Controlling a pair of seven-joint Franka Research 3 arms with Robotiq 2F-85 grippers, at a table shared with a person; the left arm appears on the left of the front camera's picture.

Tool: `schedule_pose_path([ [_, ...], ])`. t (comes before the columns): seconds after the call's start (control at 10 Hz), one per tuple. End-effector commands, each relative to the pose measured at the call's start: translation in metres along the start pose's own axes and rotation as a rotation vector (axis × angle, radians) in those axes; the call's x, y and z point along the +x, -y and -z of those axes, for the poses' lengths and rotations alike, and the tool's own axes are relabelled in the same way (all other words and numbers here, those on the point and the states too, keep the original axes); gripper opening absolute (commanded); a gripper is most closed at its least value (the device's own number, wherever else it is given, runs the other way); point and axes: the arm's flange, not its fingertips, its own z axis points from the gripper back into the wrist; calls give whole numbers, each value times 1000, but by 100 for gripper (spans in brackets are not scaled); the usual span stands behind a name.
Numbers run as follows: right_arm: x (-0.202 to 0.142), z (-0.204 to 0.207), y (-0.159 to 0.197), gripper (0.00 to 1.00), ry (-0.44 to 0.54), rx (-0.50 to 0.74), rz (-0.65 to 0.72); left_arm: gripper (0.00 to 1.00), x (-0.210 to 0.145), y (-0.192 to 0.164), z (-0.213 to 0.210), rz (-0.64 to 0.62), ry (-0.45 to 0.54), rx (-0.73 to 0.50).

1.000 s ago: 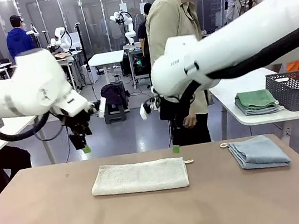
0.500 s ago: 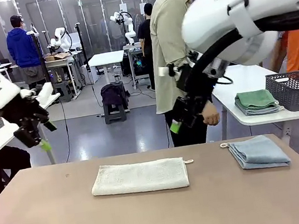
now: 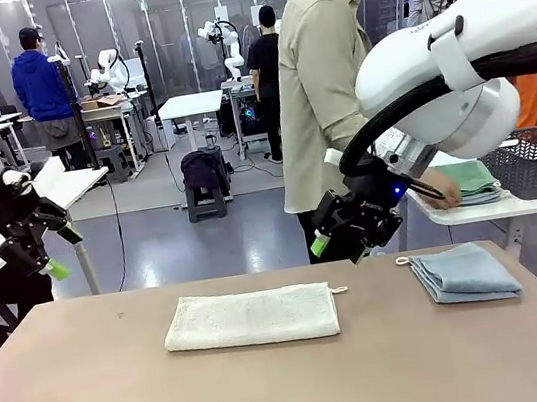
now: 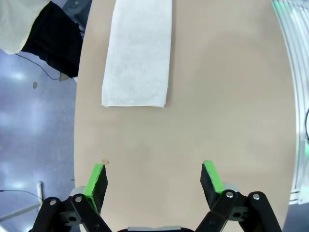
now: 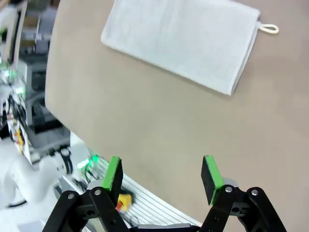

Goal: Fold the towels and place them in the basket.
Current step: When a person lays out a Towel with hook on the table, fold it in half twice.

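Grey glossy floor (image 3: 244, 240), white table (image 3: 190, 103), black stool (image 3: 207, 206) behind.

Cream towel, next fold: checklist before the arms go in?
1. Left end effector open and empty: ok.
2. Right end effector open and empty: ok.
3. Cream towel flat on the table, nothing on it: ok.
4. Blue towel lying apart from the cream one: ok.
5. Person's hand away from the cream towel: ok. It rests on the green towel on the side table.
6. Basket within reach: cannot tell. It sits on the side table, not on the work table.
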Motion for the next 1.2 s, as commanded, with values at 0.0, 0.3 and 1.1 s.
schedule_pose_path([
  [0.0,-6,8,-3,82,147,-15,77,98,-10,8,-9,18,65,-16],
  [0.3,0,0,0,82,0,0,0,98,-37,13,-24,-8,249,25],
  [1.1,0,0,0,82,0,0,0,98,-62,15,-26,-145,382,21],
])
